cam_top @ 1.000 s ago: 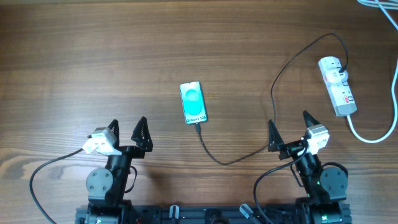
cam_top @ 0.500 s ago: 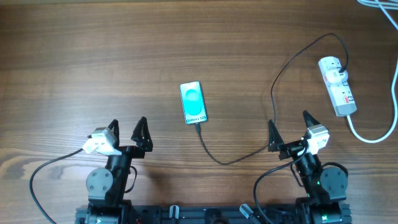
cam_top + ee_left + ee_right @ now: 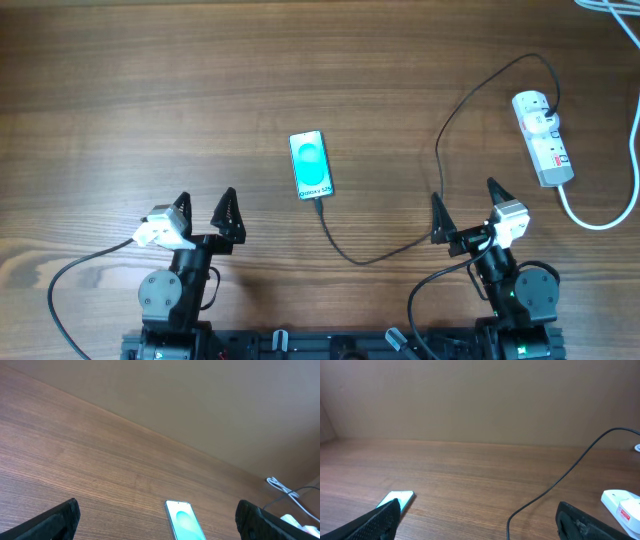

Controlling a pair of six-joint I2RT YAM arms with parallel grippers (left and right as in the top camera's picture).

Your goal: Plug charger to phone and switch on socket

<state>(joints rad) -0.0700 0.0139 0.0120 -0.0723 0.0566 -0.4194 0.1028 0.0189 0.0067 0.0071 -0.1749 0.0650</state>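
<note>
From overhead, the wooden surface (image 3: 150, 90) carries the phone (image 3: 310, 166) near its middle, lying flat with its cyan screen lit and a white band at the near end. The charger (image 3: 437, 150), a thin black cable, meets the phone's near edge, loops toward the right arm, then climbs to the socket (image 3: 545, 140) at the far right. Whether its tip is fully seated cannot be told. A thick white cable (image 3: 590, 220) curls away just beside the socket. Nothing lies on the phone or the socket. The left hand (image 3: 205, 205) and the right hand (image 3: 464, 200) sit at the near edge, fingers spread apart, holding nothing.

The left wrist view shows the phone (image 3: 185, 520) between its wide-apart fingers (image 3: 55, 522), well ahead of them.

The right wrist view shows a corner of the phone (image 3: 397, 497) by one finger, the charger (image 3: 560, 482) arcing across, and the socket (image 3: 622, 505) with its red mark at the right.
</note>
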